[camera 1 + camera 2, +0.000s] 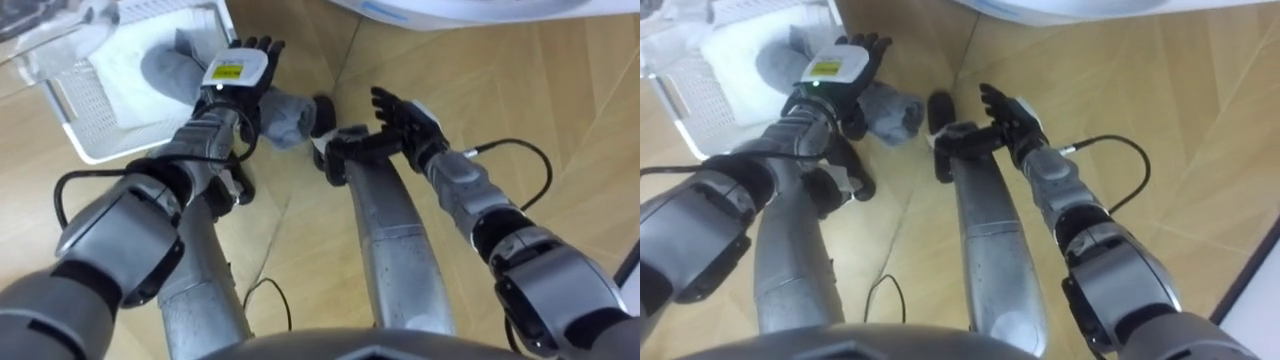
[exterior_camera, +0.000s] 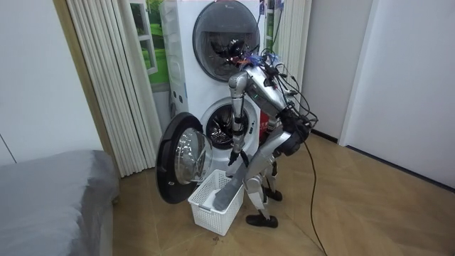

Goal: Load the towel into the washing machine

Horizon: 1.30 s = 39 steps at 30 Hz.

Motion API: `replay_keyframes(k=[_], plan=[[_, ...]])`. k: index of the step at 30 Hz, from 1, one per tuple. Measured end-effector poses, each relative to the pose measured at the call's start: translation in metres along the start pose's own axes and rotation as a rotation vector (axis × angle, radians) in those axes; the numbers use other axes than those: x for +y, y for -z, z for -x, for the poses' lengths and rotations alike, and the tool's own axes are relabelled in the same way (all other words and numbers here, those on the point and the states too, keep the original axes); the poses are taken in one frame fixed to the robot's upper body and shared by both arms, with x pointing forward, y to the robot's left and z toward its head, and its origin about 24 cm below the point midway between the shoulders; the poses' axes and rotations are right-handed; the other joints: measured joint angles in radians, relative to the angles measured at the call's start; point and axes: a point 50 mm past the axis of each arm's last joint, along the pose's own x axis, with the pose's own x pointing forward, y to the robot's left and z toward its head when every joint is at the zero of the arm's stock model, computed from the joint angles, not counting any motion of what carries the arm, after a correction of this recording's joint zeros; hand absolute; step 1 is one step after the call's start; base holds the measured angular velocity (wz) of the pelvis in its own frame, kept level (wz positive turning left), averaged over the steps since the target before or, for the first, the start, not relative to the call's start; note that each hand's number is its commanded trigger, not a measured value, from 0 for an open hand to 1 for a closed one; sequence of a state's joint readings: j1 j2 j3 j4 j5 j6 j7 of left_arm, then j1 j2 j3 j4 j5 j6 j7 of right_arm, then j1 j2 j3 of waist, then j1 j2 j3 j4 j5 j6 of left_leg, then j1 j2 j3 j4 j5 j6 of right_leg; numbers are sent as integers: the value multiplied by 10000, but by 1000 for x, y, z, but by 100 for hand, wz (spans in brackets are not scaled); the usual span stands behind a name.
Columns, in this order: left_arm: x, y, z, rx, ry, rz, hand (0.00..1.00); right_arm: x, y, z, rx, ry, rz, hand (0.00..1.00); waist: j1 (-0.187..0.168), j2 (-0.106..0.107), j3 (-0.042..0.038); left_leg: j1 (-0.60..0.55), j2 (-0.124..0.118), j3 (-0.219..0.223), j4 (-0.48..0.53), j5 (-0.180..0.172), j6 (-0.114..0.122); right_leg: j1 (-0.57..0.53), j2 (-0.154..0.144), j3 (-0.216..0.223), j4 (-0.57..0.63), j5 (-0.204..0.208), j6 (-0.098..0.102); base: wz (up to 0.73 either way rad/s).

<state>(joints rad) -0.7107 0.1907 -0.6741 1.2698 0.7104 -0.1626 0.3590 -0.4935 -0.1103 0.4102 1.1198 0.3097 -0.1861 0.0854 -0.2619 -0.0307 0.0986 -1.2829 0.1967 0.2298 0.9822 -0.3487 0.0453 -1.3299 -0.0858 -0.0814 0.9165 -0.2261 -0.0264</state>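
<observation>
One limp grey towel (image 1: 285,118), gripped by the left hand (image 1: 238,72); right hand (image 1: 405,115) slack-fingered, empty.

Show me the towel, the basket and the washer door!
towel (image 1: 283,118), left eye view, on its grey bunched end.
basket (image 1: 82,105), left eye view, on its white mesh wall.
washer door (image 2: 183,157), room view, on its round glass.

Soft matt cloth towel (image 1: 283,117); white perforated plastic basket (image 1: 80,105); smooth wood floor (image 1: 560,90) w/ slight sheen
</observation>
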Motion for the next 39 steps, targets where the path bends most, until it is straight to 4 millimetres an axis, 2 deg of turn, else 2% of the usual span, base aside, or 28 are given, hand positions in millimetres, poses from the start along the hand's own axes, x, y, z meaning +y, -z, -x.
replay_keyframes(k=[5,7,8,9,10,13,17,22,26,34,37,39], plan=[[3,0,-1,-139,51,-323,0,-1,-6,-2,-189,-10,12,0,-53,-87,61,-236,18,-136,363,-189,-11,-198,-11,-9,354,-214,-2,0],[3,-2,-2,-196,167,-369,1,0,-7,-2,-232,-21,50,0,-54,-91,63,-312,46,-162,502,-272,-16,-228,-6,-13,451,-278,3,0],[3,-2,-2,-200,206,-365,50,0,-8,-2,-242,-20,50,0,-65,-100,67,-347,55,-171,549,-304,-11,-259,-9,-13,489,-300,13,0],[3,-2,-2,-190,244,-345,71,-1,-8,-2,-251,-18,41,0,-102,-114,70,-357,54,-174,572,-323,2,-298,-22,-11,553,-332,34,0],[2,-2,-2,-180,282,-329,100,0,-8,-2,-272,-28,39,0,-108,-118,71,-362,52,-165,596,-343,3,-315,-28,-4,584,-351,43,0],[1,-2,-2,-157,555,-285,100,1,-10,-3,-350,-107,78,0,-124,-160,65,-375,55,-157,608,-363,10,-329,-33,-3,581,-365,51,0],[-2,0,-1,-131,1026,-315,100,5,-12,-3,-419,-333,189,0,-216,-316,56,-401,47,-176,625,-365,11,-342,-43,-7,592,-369,47,0],[-7,2,1,37,1722,-264,100,7,-12,-4,-412,-520,248,0,-325,-386,44,-475,171,-198,759,-379,38,-338,-15,-35,598,-366,47,-2],[-9,3,1,118,2247,-99,100,9,-12,-4,-399,-545,257,0,-356,-398,38,-431,159,-185,784,-383,47,-302,-14,-27,628,-360,52,0],[-21,3,6,97,2944,-6,100,8,-4,-2,-92,-425,363,0,-320,-408,30,225,175,-126,732,-384,45,327,13,-15,576,-360,50,-1],[-33,3,12,52,3204,72,100,10,5,0,130,-327,409,0,-237,-410,27,737,196,-101,621,-384,42,812,3,-22,495,-360,50,0],[-43,2,18,-13,3445,202,100,8,17,5,460,-254,424,0,-50,-413,2,1230,181,-15,445,-375,29,1253,-3,-12,367,-346,45,0]])
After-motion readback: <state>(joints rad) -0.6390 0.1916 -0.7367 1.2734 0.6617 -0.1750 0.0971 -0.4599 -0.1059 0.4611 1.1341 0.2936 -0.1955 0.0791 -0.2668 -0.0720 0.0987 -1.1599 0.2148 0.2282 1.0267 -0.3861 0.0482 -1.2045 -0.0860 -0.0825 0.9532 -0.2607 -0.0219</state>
